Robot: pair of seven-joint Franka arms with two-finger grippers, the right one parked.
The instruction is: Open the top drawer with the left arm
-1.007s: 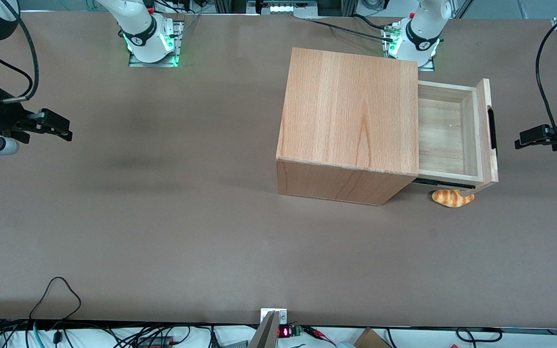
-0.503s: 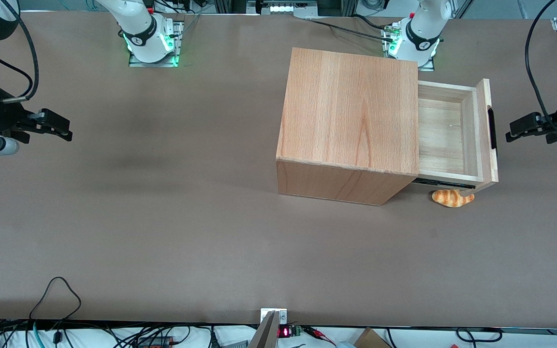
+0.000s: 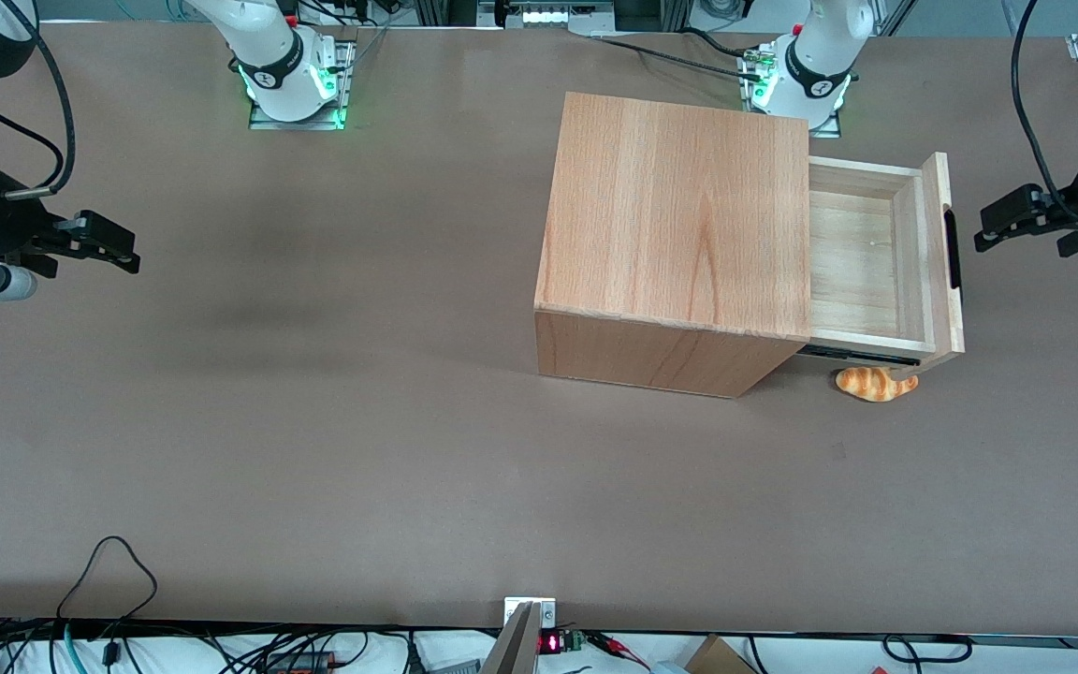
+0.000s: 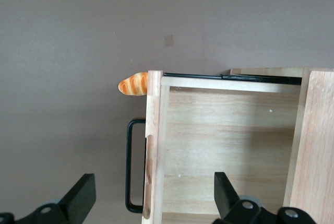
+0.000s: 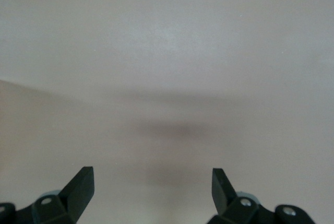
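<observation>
Left arm's gripper (image 3: 993,227) hangs in the air in front of the drawer's front, apart from the handle, toward the working arm's end of the table. Fingers (image 4: 78,199) spread wide; nothing between them.

Top drawer (image 3: 866,262) stands pulled well out of the cabinet (image 3: 679,225), pale plywood floor bare, nothing in it. Flat front panel carries a long black bar handle (image 4: 130,166), standing off the wood with a gap for a finger.

Handling, by judgement: rigid wood on black slide rails, so it should run straight and fairly easily, without flex. The bar is the place to grip, near its middle, so the pull stays square and the box does not rack. Smooth bar could slip in a loose pinch.

A small croissant-like toy (image 3: 874,383) lies on the table (image 3: 314,421), under the drawer's corner nearer the front camera.
</observation>
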